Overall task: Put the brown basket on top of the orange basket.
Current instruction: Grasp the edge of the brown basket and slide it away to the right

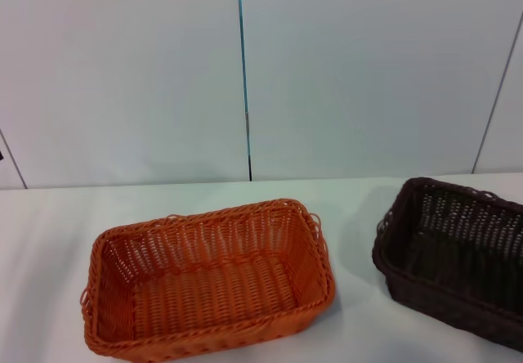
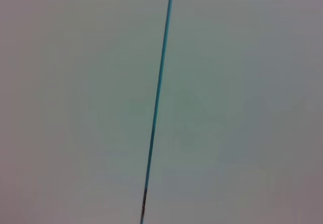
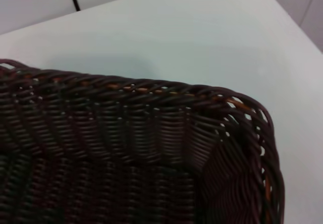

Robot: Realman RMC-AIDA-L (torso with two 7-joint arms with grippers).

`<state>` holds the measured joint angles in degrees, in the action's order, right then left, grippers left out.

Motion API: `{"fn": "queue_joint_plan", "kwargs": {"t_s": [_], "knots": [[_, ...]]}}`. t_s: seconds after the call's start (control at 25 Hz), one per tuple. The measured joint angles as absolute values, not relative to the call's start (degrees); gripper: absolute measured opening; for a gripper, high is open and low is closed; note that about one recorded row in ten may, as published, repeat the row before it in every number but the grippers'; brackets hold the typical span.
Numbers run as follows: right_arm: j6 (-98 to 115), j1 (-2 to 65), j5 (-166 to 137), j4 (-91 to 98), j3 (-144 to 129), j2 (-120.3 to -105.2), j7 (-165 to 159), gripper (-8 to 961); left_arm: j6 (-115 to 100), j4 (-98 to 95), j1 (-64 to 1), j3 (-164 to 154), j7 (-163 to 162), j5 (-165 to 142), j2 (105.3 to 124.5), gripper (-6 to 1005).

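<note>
White table (image 1: 368, 216) holds the brown basket (image 1: 458, 257) right of the orange basket (image 1: 208, 277); neither tool visible.

Brown basket (image 1: 454, 258) cut off at right edge; orange basket (image 1: 208, 280) at bottom.

Nothing of the robot's own body shows from any of the three cameras. The head view and both wrist views look past it entirely, so its colours, shapes, cables, screws and markings cannot be told from here.
</note>
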<state>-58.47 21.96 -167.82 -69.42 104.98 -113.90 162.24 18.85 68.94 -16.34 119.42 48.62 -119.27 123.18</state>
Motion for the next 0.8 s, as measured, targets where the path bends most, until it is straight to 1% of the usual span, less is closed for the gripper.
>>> {"fn": "queue_joint_plan", "kwargs": {"t_s": [0.2,0.44,0.56,0.68,0.8], "knots": [[-63.40,21.44,-167.87,-72.90,106.31,-112.68,162.26,180,18.85,68.22,-17.04,119.74,48.56,-122.21,123.40,916],[-68.83,22.14,-167.89,-75.91,106.51,-110.36,162.30,150,18.61,66.60,-17.76,119.73,48.55,-122.90,123.38,916],[-71.94,22.67,-167.92,-77.56,106.59,-108.99,162.36,148,18.33,66.39,-17.79,119.72,48.61,-123.17,123.36,916],[-76.23,23.94,-167.91,-78.94,107.00,-107.13,162.39,145,18.15,66.34,-17.58,119.85,48.63,-123.19,123.38,916],[-80.47,25.99,-167.83,-79.23,107.92,-105.61,162.41,143,17.96,66.25,-17.41,120.37,48.64,-123.21,123.43,916]]}}
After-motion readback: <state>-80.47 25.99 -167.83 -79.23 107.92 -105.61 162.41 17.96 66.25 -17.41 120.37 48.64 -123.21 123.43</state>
